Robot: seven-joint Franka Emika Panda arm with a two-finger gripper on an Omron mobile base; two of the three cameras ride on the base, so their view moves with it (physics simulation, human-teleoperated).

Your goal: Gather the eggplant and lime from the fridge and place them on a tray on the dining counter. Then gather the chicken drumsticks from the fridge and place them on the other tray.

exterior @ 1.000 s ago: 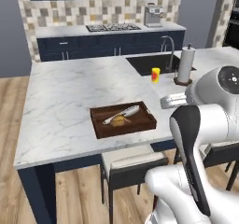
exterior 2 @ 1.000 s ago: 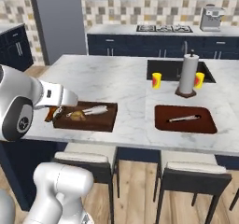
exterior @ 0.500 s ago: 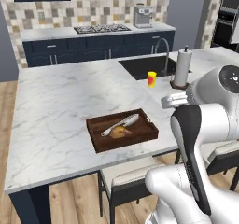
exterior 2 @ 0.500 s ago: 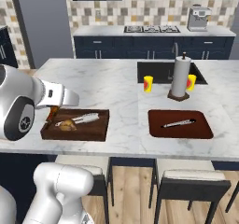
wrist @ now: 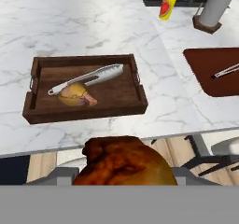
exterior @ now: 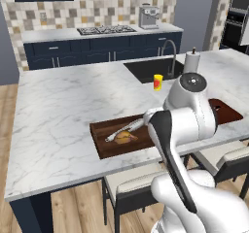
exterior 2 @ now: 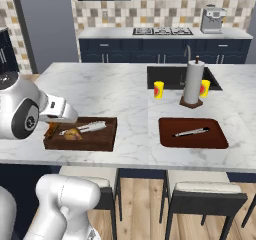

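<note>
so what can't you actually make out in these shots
- Gripper fingers: hand view, the held drumstick partly covers them.
- Wooden tray: left base view, the arm covers its right end; right base view, the arm hides its left end.
- Flat tray: left base view, mostly behind the arm.
- Eggplant and lime: neither can be made out on the flat tray, which holds tongs.
- Yellow cup: right base view, partly behind the towel roll.

**Browns on white marble**

The counter (wrist: 93, 27) was white marble with grey veins. At the frame's centre left, the tray (wrist: 84, 107) was dark brown wood, holding silver tongs (wrist: 88, 78) and a golden-brown drumstick (wrist: 77, 97). A glossy orange-brown drumstick (wrist: 123, 162) sat at bottom centre. At upper right stood a yellow cup (wrist: 167, 6) with a red mark; the mat (wrist: 210, 66) was reddish brown.
</note>
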